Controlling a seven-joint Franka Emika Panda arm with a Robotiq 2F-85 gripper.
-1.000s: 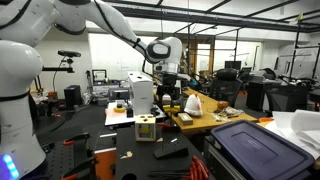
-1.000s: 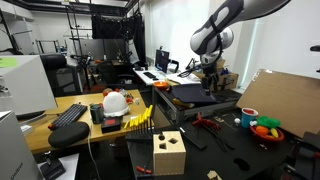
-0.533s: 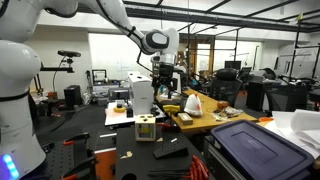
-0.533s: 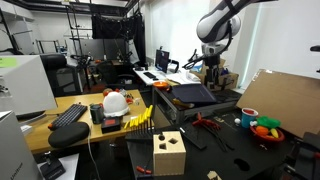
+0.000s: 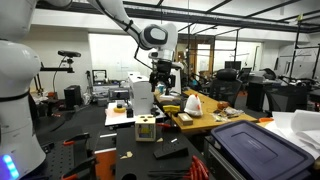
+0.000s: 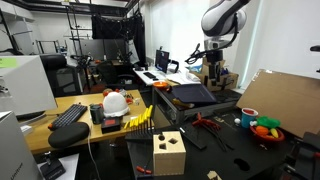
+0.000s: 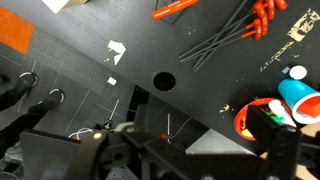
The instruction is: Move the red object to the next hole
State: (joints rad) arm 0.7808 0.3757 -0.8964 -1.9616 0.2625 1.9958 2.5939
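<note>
Aloft, hand (image 5: 165, 80) spread wide, wooden block (image 5: 147, 128) well apart

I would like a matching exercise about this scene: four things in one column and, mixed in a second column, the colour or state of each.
1. wooden box
2. helmet
3. keyboard
4. tool

a. black and flat
b. high in the air, open, holding nothing
c. white
d. light wood with holes

Pairs: 1-d, 2-c, 3-a, 4-b

blurry gripper (image 7: 188, 152) at bottom edge
</note>
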